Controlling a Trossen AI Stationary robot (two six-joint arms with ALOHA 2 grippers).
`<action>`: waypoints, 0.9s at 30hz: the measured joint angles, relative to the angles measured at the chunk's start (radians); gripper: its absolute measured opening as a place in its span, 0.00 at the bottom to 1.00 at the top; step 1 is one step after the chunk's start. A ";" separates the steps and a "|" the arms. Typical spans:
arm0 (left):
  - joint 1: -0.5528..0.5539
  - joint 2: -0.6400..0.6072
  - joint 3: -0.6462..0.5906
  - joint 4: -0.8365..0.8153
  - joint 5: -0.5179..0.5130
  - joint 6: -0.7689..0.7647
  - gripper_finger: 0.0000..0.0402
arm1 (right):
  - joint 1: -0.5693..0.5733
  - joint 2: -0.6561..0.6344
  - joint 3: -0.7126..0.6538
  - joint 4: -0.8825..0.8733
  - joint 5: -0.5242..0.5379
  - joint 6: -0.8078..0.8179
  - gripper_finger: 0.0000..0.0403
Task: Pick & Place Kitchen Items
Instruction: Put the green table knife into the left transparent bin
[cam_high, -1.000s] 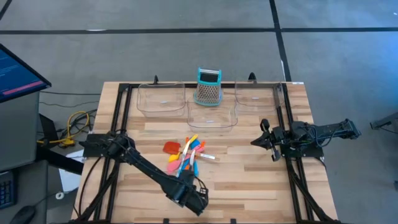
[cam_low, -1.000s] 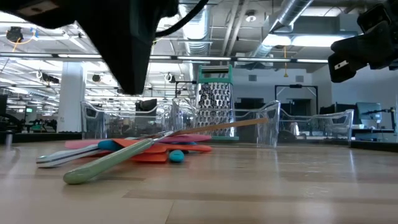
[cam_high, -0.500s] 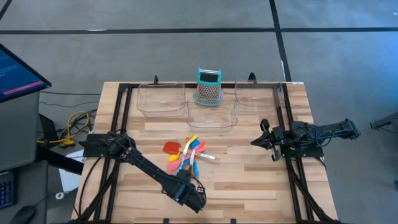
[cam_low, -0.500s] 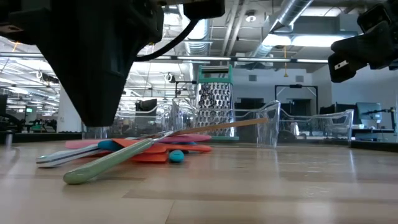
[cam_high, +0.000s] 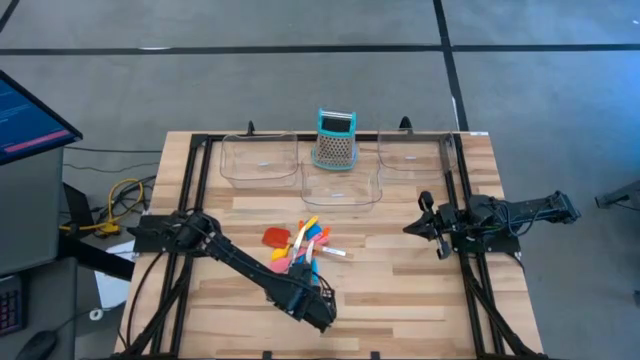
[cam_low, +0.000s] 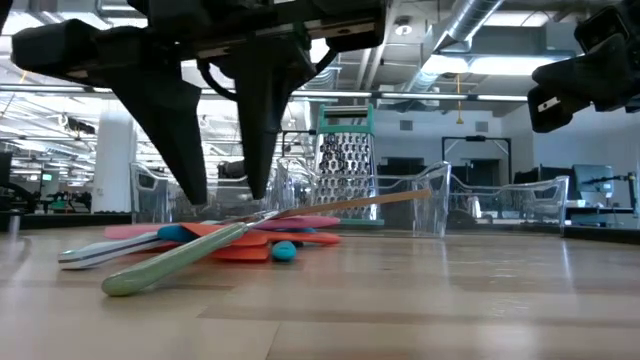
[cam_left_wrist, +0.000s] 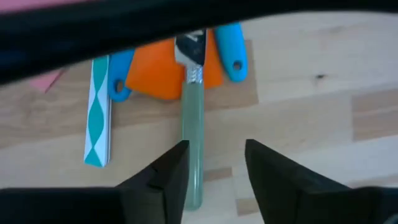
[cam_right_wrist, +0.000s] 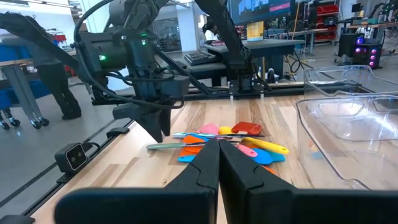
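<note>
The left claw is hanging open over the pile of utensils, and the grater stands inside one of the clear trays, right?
Not quite. The high view shows the grater standing on the table behind the trays, not inside one. The left claw does hang open over the utensils.

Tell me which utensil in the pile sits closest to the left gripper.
The pale green-handled one: its handle runs toward the open left gripper, clear of the pile.

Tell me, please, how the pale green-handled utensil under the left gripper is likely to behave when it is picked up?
The green-handled utensil looks slim and straight, so it is probably stiff and light. Its far end lies across the orange spatula in the pile, so lifting may nudge neighbours. The handle seems smooth and rounded, so it might slip or roll between the open fingers of the left gripper.
</note>
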 joint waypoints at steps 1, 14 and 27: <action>0.000 0.000 -0.003 -0.002 0.002 0.000 0.40 | 0.000 0.000 0.000 0.000 0.000 0.000 0.00; 0.002 0.000 -0.034 0.001 0.003 0.000 0.40 | 0.000 0.000 0.000 0.000 0.000 0.000 0.00; 0.022 -0.003 -0.158 0.172 0.001 0.038 0.40 | 0.000 0.000 0.000 0.000 0.000 0.000 0.00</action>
